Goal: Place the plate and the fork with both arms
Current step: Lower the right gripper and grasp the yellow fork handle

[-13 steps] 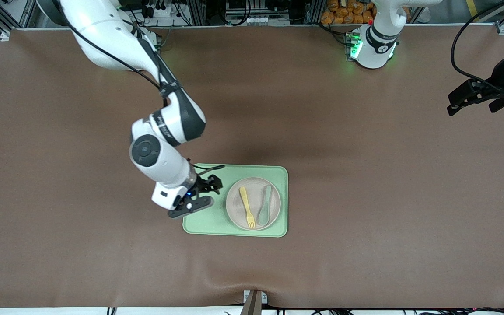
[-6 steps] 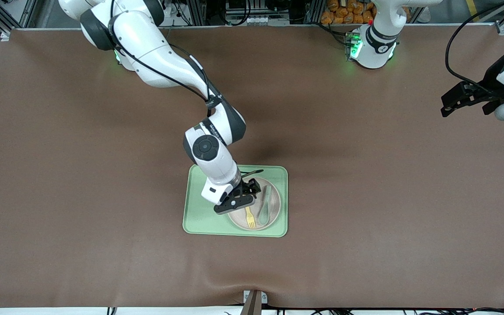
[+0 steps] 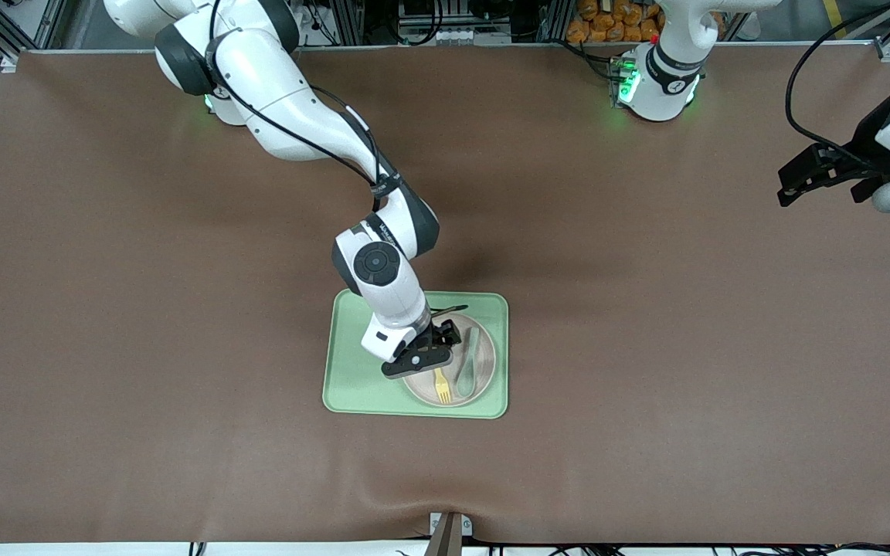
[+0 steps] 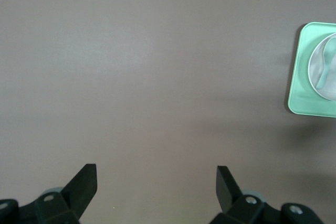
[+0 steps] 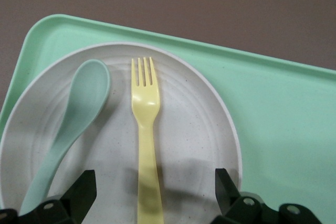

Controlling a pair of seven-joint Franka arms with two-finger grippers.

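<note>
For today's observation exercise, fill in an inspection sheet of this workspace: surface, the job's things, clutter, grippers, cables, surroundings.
Surface: brown table, slight ripple at the edge nearest the front camera.
Job's things: plate on the green tray; yellow fork lying flat on the plate.
Clutter: grey-green spoon on the plate beside the fork.
Grippers: right gripper open over the plate, astride the fork's handle; left gripper open over bare table at the left arm's end, waiting.
Cables: black cables along both arms; one loops above the left gripper.
Surroundings: metal framing and equipment along the robots' edge of the table; green lights at both bases.
</note>
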